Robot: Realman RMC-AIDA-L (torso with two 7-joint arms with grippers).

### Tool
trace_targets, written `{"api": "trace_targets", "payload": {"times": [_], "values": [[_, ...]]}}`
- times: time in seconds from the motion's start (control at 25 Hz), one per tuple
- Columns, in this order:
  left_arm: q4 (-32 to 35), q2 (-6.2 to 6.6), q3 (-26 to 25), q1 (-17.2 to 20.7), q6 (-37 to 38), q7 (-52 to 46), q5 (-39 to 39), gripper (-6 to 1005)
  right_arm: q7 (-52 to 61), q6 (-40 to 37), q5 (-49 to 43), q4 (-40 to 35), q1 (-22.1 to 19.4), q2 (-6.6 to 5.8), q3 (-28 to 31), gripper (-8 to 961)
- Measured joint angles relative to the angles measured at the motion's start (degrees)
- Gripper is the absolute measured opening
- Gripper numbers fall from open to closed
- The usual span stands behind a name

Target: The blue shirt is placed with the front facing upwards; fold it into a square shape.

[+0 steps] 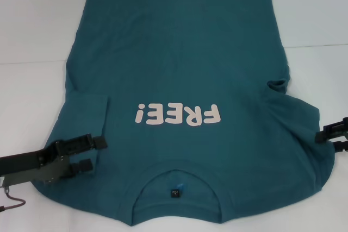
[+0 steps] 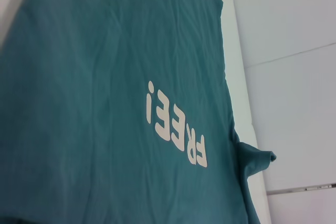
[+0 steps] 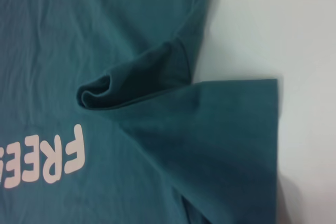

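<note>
The blue shirt (image 1: 179, 63) lies flat with its front up, the collar (image 1: 176, 180) nearest me and the pale "FREE!" print (image 1: 178, 114) upside down. Its left sleeve (image 1: 81, 115) is folded in onto the body. The right sleeve (image 1: 302, 118) lies spread out, with a bunched crease (image 3: 105, 90) at the armpit. My left gripper (image 1: 98, 154) stands open over the shirt's near-left shoulder, nothing between its fingers. At the right sleeve's outer edge my right gripper (image 1: 325, 139) is open too. The print (image 2: 176, 124) and the shirt (image 2: 94, 103) fill the left wrist view.
The shirt rests on a white table (image 1: 38, 20) with a seam line (image 1: 315, 46) running across it. Bare table surface (image 3: 294, 24) shows beside the right sleeve (image 3: 231, 140).
</note>
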Motion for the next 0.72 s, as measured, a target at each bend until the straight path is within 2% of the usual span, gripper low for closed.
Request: {"api": "trace_targets", "payload": {"times": [0.72], "values": [[0.00, -0.01, -0.02, 0.10, 0.01, 0.01, 0.00, 946, -0.53, 4.24, 3.70, 2.89, -1.00, 0.52, -0.14, 567]]}}
